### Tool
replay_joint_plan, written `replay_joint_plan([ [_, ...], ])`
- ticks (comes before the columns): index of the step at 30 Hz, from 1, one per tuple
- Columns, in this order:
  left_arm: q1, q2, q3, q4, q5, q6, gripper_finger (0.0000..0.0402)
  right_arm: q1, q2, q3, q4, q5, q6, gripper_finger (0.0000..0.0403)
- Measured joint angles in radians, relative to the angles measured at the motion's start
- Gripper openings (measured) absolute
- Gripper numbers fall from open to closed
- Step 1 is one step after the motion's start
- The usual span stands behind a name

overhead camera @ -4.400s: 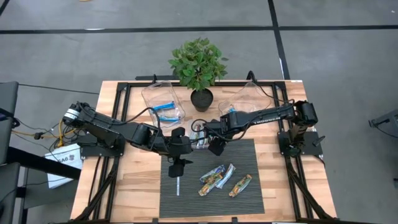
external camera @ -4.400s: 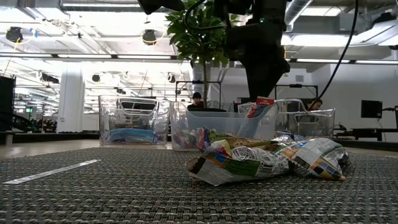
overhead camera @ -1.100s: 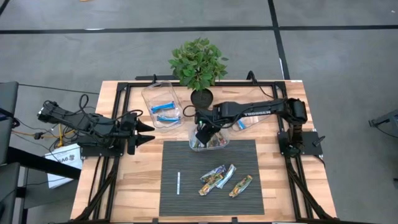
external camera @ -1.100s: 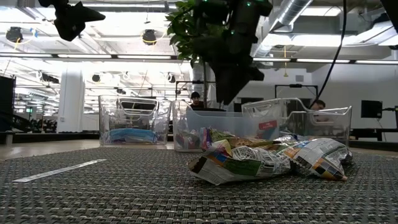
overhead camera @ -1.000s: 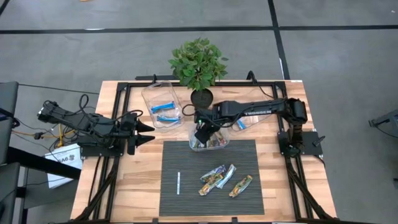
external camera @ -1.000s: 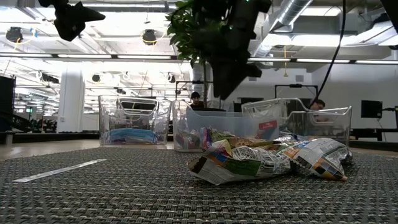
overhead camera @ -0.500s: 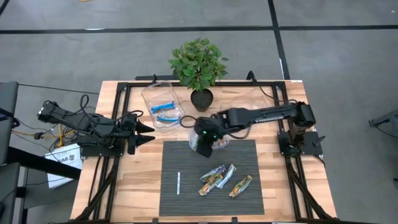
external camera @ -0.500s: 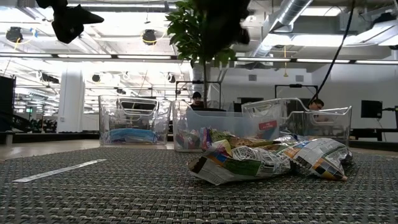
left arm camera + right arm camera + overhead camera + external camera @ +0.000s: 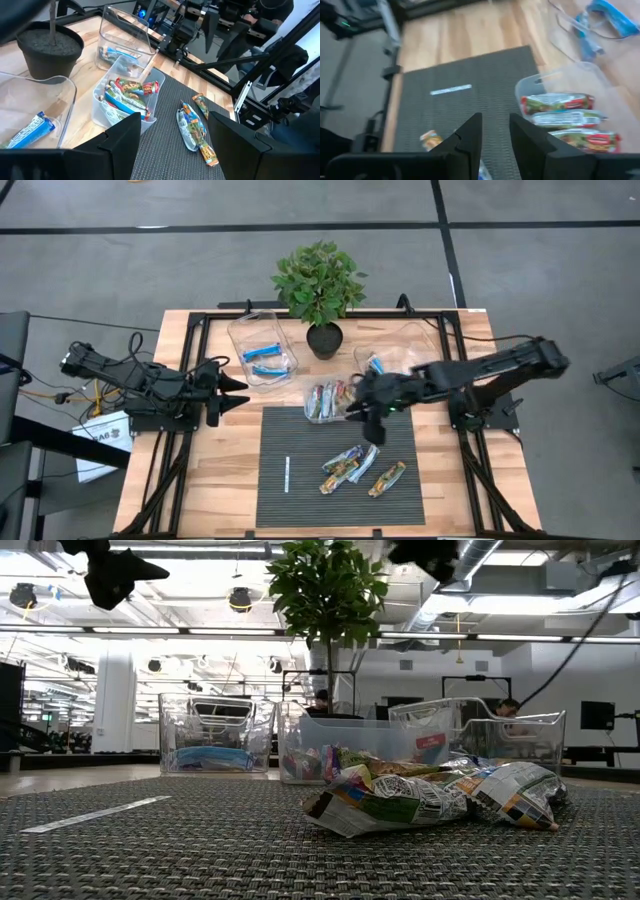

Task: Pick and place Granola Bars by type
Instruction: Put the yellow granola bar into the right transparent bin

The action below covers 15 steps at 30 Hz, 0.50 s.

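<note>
Three wrapped granola bars (image 9: 360, 466) lie heaped flat on the dark mat (image 9: 290, 430), also seen in the low view (image 9: 430, 795). The middle clear tub (image 9: 330, 400) holds several multicoloured bars (image 9: 131, 95). The far-left tub (image 9: 262, 356) holds blue bars. My right gripper (image 9: 372, 426) hangs above the mat between the middle tub and the heap, slanting down, narrowly open with nothing between its fingers (image 9: 495, 131). My left gripper (image 9: 236, 392) waits open at the table's left, raised (image 9: 175, 131).
A third clear tub (image 9: 398, 352) at the far right holds a blue-wrapped bar. A potted plant (image 9: 320, 290) stands at the far edge between the tubs. A thin white stick (image 9: 287, 473) lies on the mat's left part.
My right gripper has left the middle tub, rising with only a small level shift, and has tipped up from steep to slanting. The bars on the mat have stayed put.
</note>
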Motion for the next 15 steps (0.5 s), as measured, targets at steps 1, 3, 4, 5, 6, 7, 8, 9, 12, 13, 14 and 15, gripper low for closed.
replay_joint_plan([
  [1,0.0,0.0,0.0,0.0,0.0,0.0,0.0224,0.006,-0.036,-0.049,0.046,-0.009,0.012,0.009],
  [3,0.0,0.0,0.0,0.0,0.0,-0.001,0.0224,0.02,-0.106,-0.138,0.122,-0.028,0.028,0.009],
  [4,0.0,0.0,0.0,0.0,0.0,-0.001,0.0224,0.028,-0.14,-0.177,0.152,-0.033,0.035,0.009],
  [5,0.0,0.0,0.0,0.0,0.0,-0.001,0.0224,0.037,-0.171,-0.215,0.181,-0.034,0.039,0.009],
  [6,0.0,0.0,0.0,0.0,0.0,0.0,0.0224,0.046,-0.202,-0.25,0.199,-0.034,0.041,0.009],
  [7,0.0,0.0,0.0,0.0,0.0,0.002,0.0224,0.055,-0.233,-0.284,0.215,-0.034,0.041,0.009],
  [8,0.0,0.0,0.0,0.0,0.0,0.007,0.0224,0.063,-0.263,-0.315,0.226,-0.033,0.041,0.009],
  [9,0.0,0.0,0.0,0.0,0.0,0.01,0.0224,0.072,-0.29,-0.345,0.24,-0.033,0.041,0.009],
  [12,0.0,0.0,0.0,0.0,-0.001,0.009,0.0224,0.089,-0.37,-0.438,0.273,-0.03,0.041,0.009],
  [13,0.0,0.0,0.0,0.0,-0.001,0.009,0.0224,0.094,-0.395,-0.467,0.278,-0.025,0.045,0.009],
  [14,0.0,0.0,0.0,0.0,-0.001,0.009,0.0224,0.1,-0.422,-0.501,0.292,-0.023,0.051,0.009],
  [15,0.0,0.0,0.0,0.0,-0.001,0.008,0.0224,0.105,-0.445,-0.533,0.31,-0.021,0.06,0.009],
])
